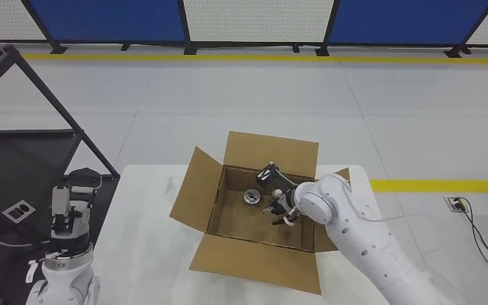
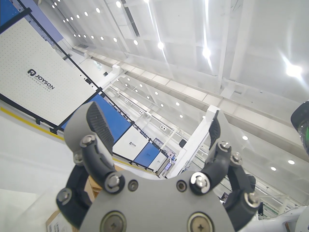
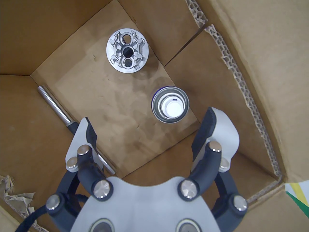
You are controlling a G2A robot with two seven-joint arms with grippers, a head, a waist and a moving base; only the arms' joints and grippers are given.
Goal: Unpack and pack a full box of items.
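Observation:
An open cardboard box (image 1: 271, 145) stands in the middle of the white table. My right gripper (image 3: 147, 121) hangs open inside the box (image 3: 60, 13), a little above its floor, holding nothing. Just beyond its fingertips an upright spray can (image 3: 170, 105) with a white nozzle stands on the floor. Farther in lies a round cast-metal part (image 3: 128, 50), seen also from above (image 1: 251, 197). A shiny metal rod (image 3: 55, 107) lies along one wall, partly hidden by a finger. My left gripper (image 2: 157, 119) is open and empty, pointing up at the ceiling, at the table's left edge (image 1: 67, 219).
All the box's flaps are folded outward, and the near flap (image 1: 255, 267) covers the table in front of it. Torn brown paper (image 3: 14, 194) sits at a box corner. A black frame (image 1: 46, 99) stands to the left of the table (image 1: 145, 244).

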